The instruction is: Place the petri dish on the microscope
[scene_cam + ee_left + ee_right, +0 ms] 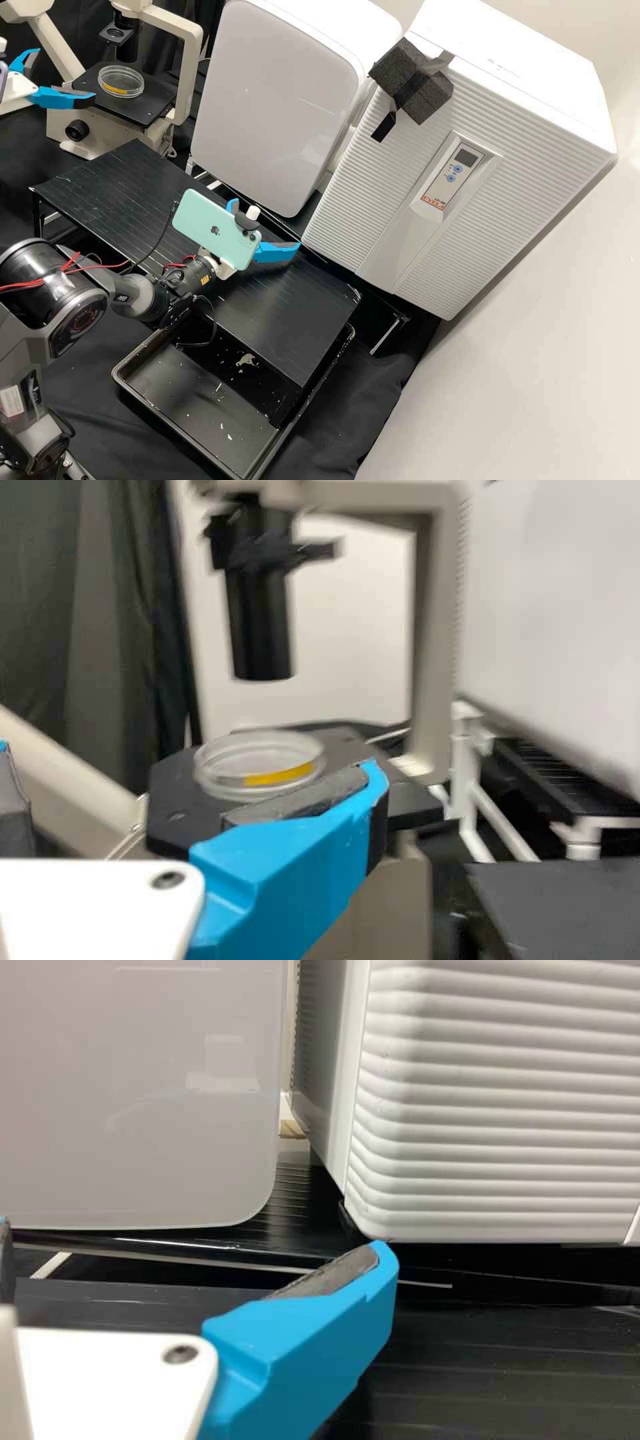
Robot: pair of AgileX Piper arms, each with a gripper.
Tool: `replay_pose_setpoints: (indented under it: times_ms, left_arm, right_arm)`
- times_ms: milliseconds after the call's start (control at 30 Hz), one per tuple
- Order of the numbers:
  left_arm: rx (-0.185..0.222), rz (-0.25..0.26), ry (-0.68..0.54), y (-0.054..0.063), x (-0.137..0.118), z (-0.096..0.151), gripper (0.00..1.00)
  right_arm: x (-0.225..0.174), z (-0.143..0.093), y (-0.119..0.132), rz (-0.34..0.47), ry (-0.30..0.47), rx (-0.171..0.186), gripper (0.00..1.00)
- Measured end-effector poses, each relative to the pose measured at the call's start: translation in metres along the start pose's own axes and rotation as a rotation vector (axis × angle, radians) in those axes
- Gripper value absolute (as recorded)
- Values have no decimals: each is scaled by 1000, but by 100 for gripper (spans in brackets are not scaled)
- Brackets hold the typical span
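We log: petri dish [121,81] flat on microscope stage [151,109], upper left of high view, inside stage edges | left pincer [65,75] spread wide, gripping nothing, just beside dish | gap beneath lens tube [260,620] | right pincer [266,224], centre, spread, holding nothing.

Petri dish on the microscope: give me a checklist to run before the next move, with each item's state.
1. Petri dish lying flat on the microscope stage: ok.
2. Left gripper open, holding nothing: ok.
3. Left gripper not touching the dish: cannot tell, it is very close.
4. Dish centred under the black tube: cannot tell.
5. Right gripper away from the stage: ok.
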Motion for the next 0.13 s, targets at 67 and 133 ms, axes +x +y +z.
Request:
replay_pose_setpoints:
  times_ms: [67,133]
  left_arm:
    - [11,47,-33,-4,-12,5,100]
    - [8,68,-64,-8,-22,8,100]
  right_arm:
    - [0,0,0,0,0,0,100]
    - [0,0,0,0,0,0,100]
